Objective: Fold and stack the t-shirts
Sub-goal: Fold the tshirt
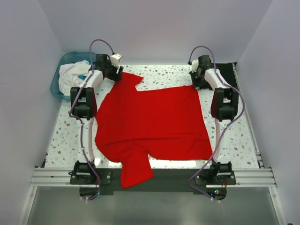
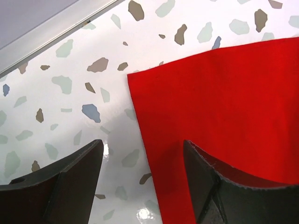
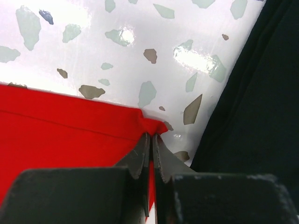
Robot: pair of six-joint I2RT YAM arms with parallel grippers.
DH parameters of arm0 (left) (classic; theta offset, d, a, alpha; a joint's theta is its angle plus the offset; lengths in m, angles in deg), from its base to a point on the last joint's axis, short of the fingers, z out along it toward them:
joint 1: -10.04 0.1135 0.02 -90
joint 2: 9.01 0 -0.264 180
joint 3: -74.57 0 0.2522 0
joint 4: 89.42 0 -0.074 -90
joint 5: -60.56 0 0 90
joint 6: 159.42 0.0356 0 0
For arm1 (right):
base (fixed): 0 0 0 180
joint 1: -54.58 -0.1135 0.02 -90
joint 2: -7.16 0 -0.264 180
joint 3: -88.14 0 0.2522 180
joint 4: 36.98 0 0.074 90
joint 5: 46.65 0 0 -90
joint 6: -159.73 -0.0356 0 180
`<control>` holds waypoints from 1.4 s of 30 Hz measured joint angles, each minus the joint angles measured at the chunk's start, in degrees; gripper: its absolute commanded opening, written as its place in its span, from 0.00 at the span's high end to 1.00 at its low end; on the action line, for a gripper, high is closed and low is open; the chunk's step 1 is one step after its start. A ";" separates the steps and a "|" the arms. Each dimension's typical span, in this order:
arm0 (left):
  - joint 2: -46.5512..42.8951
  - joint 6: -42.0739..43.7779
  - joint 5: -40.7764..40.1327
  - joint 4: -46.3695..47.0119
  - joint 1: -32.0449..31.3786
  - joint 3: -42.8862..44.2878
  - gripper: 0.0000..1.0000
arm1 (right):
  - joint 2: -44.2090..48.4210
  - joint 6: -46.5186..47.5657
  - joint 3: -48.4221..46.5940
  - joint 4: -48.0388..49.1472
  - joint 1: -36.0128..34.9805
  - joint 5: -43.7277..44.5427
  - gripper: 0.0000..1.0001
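desk point(image 1: 164, 75), pale and speckled, carries everything. red t-shirt point(image 1: 154, 122) lies spread flat across the middle of the desk, with 1 sleeve trailing over the desk's near edge and the other reaching toward its far left corner. teal basin point(image 1: 55, 79) sits at the desk's far left corner with white cloth point(image 1: 75, 72) in it. black t-shirt point(image 1: 230, 72) lies at the desk's far right corner, just beside the red shirt's corner.

right tool point(image 3: 152, 137) is closed, its tips pinching the very corner of the red shirt toward the desk's far right. left tool point(image 2: 140, 149) stands wide and holds nothing. it has 1 finger over bare desk and 1 over the red sleeve, straddling the sleeve's edge toward the desk's far left.

the red shirt looks light, thin and limp, so it will likely sag and drag rather than keep its shape, and it should slide easily on the glossy desk. it is not fragile. corners and hems look like the best holds, since the doubled seam gives the tips something to bite. lifting the 2 far corners together should keep the fold line straight. a pinch this close to the tip could slip free.
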 measured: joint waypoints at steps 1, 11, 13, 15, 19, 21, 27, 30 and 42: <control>0.33 0.00 0.00 0.00 -0.02 0.28 0.27 | -0.07 0.09 -0.07 -0.09 0.02 -0.09 1.00; 2.84 -0.07 1.38 -0.61 -0.66 2.12 0.61 | -0.09 0.90 -0.09 -0.17 0.15 -1.27 1.00; 3.04 -0.07 2.14 -0.59 -0.72 2.43 0.68 | -0.07 1.20 -0.07 -0.17 0.17 -1.62 1.00; 3.04 -0.22 2.67 -0.59 -0.76 2.43 0.81 | 0.07 1.51 0.13 -0.11 0.31 -2.49 1.00; 3.04 -0.28 3.26 0.17 -0.76 2.45 0.99 | 0.26 1.88 0.35 -0.17 0.57 -4.07 1.00; 3.02 -0.33 3.61 0.76 -0.76 2.45 1.00 | 0.42 1.86 0.57 -0.17 0.63 -4.57 1.00; -0.83 -0.50 6.88 5.46 -0.59 -2.21 1.00 | 1.75 1.64 2.56 -0.09 1.18 -6.97 1.00; -5.29 -0.55 9.18 7.69 -0.39 -5.86 1.00 | 2.97 1.64 3.89 -0.07 1.62 -7.63 1.00; -22.73 1.14 17.79 13.42 1.88 -21.99 1.00 | 12.59 2.99 11.34 1.07 2.97 -11.50 1.00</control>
